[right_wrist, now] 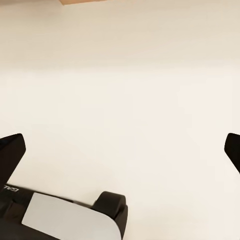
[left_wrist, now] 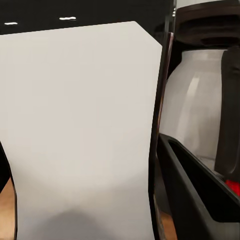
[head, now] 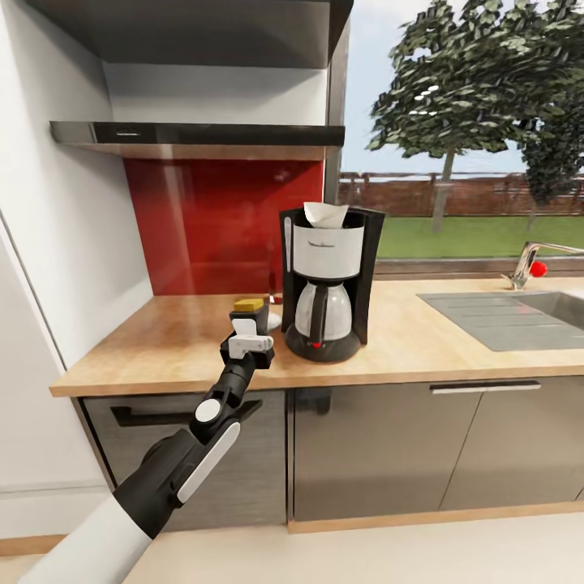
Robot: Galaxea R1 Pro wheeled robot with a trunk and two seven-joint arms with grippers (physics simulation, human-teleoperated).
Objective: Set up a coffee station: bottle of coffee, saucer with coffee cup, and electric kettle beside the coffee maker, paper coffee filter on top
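Observation:
The black and white coffee maker (head: pixel 328 276) stands on the wooden countertop (head: pixel 154 345), with a white paper filter (head: pixel 324 213) sticking out of its top. Just to its left is the dark bottle of coffee (head: pixel 248 307) with a yellow lid, its base at counter level. My left gripper (head: pixel 250 334) is shut around it from the front. In the left wrist view the bottle's white label (left_wrist: pixel 80 125) is very close, and the glass carafe (left_wrist: pixel 195 105) is beside it. My right gripper (right_wrist: pixel 120 150) is open over a pale floor, holding nothing. A small pale object (head: pixel 275 321) is partly hidden behind the bottle.
A steel sink (head: pixel 519 316) with a faucet (head: pixel 535 264) lies at the counter's right. A range hood (head: pixel 195 138) and red backsplash (head: pixel 211 219) sit behind the bottle. A white wall (head: pixel 57 243) bounds the counter on the left.

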